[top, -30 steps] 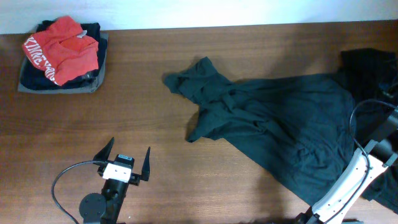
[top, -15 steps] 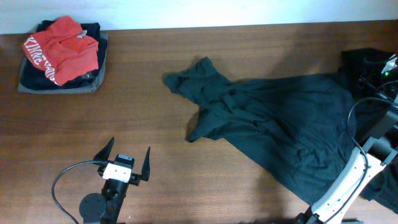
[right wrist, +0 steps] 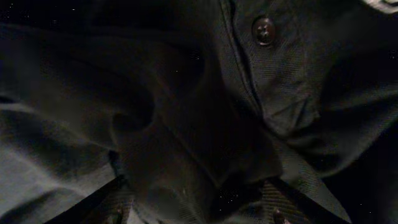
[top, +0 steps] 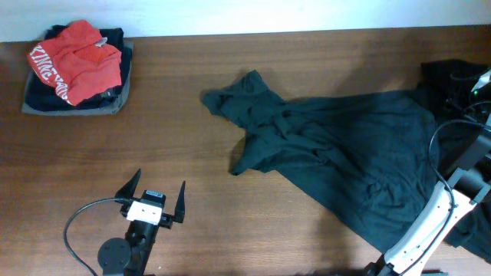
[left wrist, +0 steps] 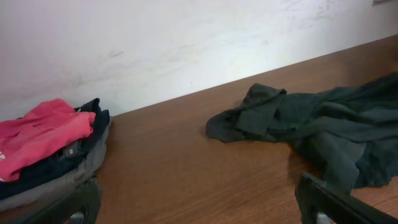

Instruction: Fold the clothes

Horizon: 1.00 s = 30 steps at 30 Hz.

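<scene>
the teal-grey shirt (top: 345, 161) is lying crumpled on the worktop (top: 192, 138), right of centre. its long axis runs on a diagonal. the bunched narrow end points to the upper left and the wide end spreads down to the lower right corner, where it goes under the right arm (top: 430, 222). the black clothes (top: 453, 80) sit at the right edge, touching the shirt's far corner.

writing: the only lettering i can find is white print on the red top (top: 77, 57), on the folded pile (top: 73, 96) in the far left corner. it's wrapped round a fold and i can't read it properly. no labels visible on the teal shirt.

views: the overhead gives the whole layout. the left wrist cam sees the shirt low and side-on, with its bunched end nearest the white wall (left wrist: 186, 43) and the pile at the left edge. the right wrist cam is just dark cloth filling the frame, very close. it does show a placket with a dark button (right wrist: 263, 29), which neither other view picks up.

the left fingers (top: 130, 184) are spread wide with nothing between them, parked near the front edge and well apart from the shirt. the right fingers (right wrist: 278, 211) are barely visible at the bottom of their own cam, down against the dark cloth. can't tell whether they're gripping it or let go.
</scene>
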Motion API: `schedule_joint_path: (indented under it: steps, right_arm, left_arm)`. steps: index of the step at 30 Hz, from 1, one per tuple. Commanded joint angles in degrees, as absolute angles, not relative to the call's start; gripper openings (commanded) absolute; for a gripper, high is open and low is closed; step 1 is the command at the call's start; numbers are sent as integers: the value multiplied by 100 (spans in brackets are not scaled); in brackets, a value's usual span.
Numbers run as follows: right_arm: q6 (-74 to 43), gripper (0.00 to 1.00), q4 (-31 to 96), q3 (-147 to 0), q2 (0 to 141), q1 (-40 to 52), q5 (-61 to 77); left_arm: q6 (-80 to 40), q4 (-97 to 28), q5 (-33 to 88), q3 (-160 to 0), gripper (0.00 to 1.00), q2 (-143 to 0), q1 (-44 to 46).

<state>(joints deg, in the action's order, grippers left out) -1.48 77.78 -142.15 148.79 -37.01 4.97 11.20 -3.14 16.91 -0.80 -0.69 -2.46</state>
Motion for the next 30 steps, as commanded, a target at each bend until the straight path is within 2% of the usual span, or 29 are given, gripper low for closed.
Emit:
schedule_joint_path:
  steps: [1, 3, 5, 6, 15, 23, 24, 26, 27, 29, 30]
  right_arm:
    - [-200, 64, 7612, -13906, 14857, -3682, 397]
    - [-228, 43, 7483, -13804, 14857, -3682, 381]
    - [-379, 13, 7446, -13799, 14857, -3688, 211]
    - [-519, 4, 7446, -13802, 14857, -3695, 25]
    - [-755, 4, 7701, -14335, 14844, -3953, -1024]
    - [-803, 4, 8385, -15579, 14833, -4160, -978]
    - [-801, 6, 8418, -15629, 14833, -4160, -921]
    - [-801, 31, 8499, -15694, 14831, -4158, -908]
    - [-803, 36, 8541, -15694, 14831, -4154, -923]
    - [-871, 69, 8656, -15694, 14831, -4156, -976]
    - [-978, 74, 8718, -15697, 14831, -4165, -972]
  left_arm:
    - [1212, -327, 1671, -51, 100, -36, -279]
    - [1212, -327, 1671, -54, 99, -36, -279]
    - [1212, -327, 1671, -54, 99, -36, -279]
    - [1212, -327, 1671, -54, 99, -36, -279]
    - [1212, -327, 1671, -54, 99, -36, -279]
    - [1212, -327, 1671, -51, 99, -36, -279]
    - [1212, -327, 1671, -51, 99, -36, -279]
    - [1212, -327, 1671, -51, 99, -36, -279]
    - [1212, -327, 1671, -54, 99, -36, -279]
    - [1212, -327, 1671, -54, 99, -36, -279]
    - [1212, -327, 1671, -54, 99, -36, -279]
